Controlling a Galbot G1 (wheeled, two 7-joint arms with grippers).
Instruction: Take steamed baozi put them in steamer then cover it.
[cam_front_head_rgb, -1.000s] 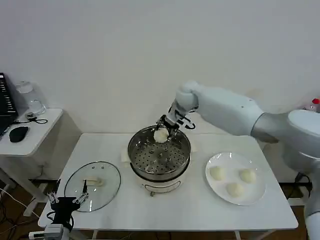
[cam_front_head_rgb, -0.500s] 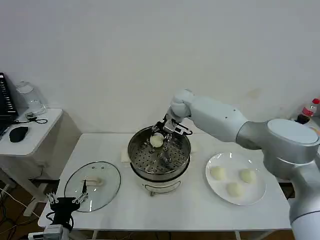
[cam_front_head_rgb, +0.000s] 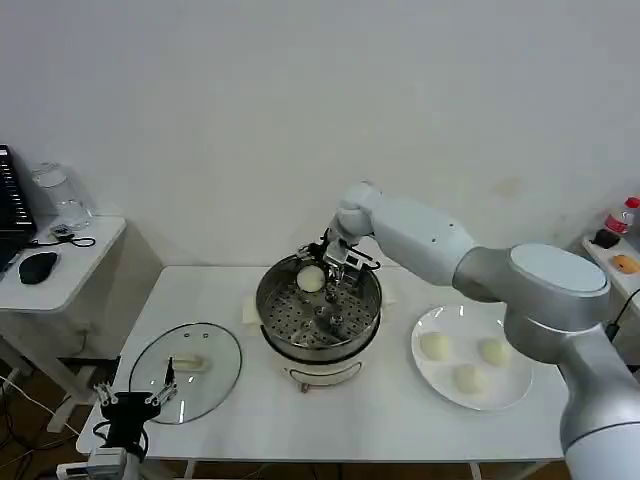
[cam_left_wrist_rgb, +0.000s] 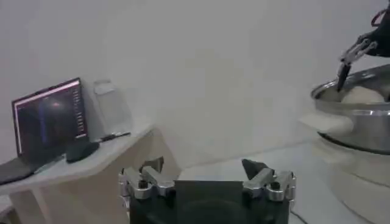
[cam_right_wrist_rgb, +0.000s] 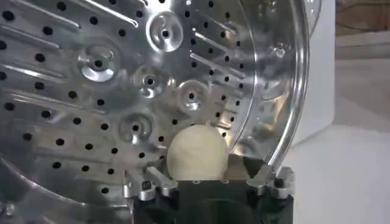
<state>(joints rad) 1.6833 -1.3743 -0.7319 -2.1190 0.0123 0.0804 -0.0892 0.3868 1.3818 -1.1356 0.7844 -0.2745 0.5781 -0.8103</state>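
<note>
Reaching into the shiny steel steamer, the right gripper seems to have its fingers spread around a smooth round baozi lying on the perforated tray. Three more baozi sit on the white plate. The glass cover lies flat on the white table, near the idle, wide-spread left gripper.

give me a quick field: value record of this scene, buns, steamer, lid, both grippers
baozi in steamer: one, on the perforated tray at the far rim
baozi on plate: three
plate: white, robot's right of the steamer
steamer: uncovered, mid-table
cover: glass lid flat on the table, robot's left of the steamer
right gripper: open, inside the steamer beside the bun
left gripper: open, parked above the table's near left edge
</note>
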